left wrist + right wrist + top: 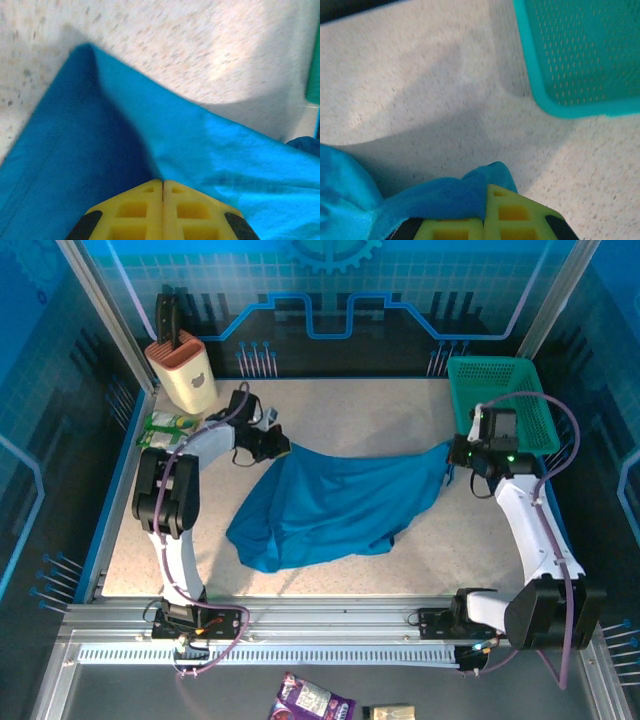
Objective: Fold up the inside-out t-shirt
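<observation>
Pinching the inside-out t-shirt (100,140) with the left gripper (162,181), with yellow pads pressed flat together and blue cloth fanning out beyond the tips. Pinching the opposite end with the right gripper (484,192) in the same way, with pads closed and a bunched fold of cloth riding up over the left-hand pad.

Lying nearest, in front of the aluminium rail (330,625): purple packet (313,702) and smaller tan packet (388,710), both off the work surface and well apart from the shirt.

Spreading next across the middle of the speckled table (450,550): most of the shirt, crumpling onto the surface toward the near left. Running taut farther back along the upper edge, from one gripper to the other, and sagging slightly between them.

Crowding the left arm: green packet (170,423), lying just beside the forearm at the table's left edge. Standing behind it in the far-left corner: beige holder (182,372), with a dark handle (168,315) sticking up out of it.

Standing just beyond the right gripper: teal mesh basket (500,400), in the far-right corner, with its near corner close to the wrist. Leaving a strip of bare table between basket rim and pinched cloth, as seen from the right wrist.
</observation>
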Robot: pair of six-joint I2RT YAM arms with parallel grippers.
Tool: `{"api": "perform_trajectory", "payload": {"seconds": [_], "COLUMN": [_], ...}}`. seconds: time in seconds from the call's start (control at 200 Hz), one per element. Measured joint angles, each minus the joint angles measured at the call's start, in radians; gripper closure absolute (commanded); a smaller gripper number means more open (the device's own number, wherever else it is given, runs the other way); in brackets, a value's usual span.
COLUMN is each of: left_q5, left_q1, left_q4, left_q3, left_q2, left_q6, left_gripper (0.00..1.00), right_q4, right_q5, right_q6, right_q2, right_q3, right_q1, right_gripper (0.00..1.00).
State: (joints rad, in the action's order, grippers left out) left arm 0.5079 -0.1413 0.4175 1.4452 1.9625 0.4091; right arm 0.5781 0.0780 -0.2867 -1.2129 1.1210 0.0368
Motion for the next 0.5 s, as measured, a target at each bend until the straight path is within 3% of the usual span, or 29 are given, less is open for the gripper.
{"api": "perform_trajectory", "payload": {"seconds": [0.26,0.5], "left_q5": [-0.002,-0.004], "left_q1": [0.100,0.277], "left_q4": [0.071,0.066], "left_q3": [0.303,0.278], "left_q2": [-0.301,-0.684], "left_q6": [0.009,0.037], "left_gripper": [1.00,1.00], "right_q4": [0.055,0.100], "right_q5": [0.074,0.030], "right_q6": [0.038,0.056], "right_q2": [0.033,0.183], "right_q3": [0.369,0.446], "right_q1": [0.030,0.032], "right_gripper": [1.00,1.00]}}
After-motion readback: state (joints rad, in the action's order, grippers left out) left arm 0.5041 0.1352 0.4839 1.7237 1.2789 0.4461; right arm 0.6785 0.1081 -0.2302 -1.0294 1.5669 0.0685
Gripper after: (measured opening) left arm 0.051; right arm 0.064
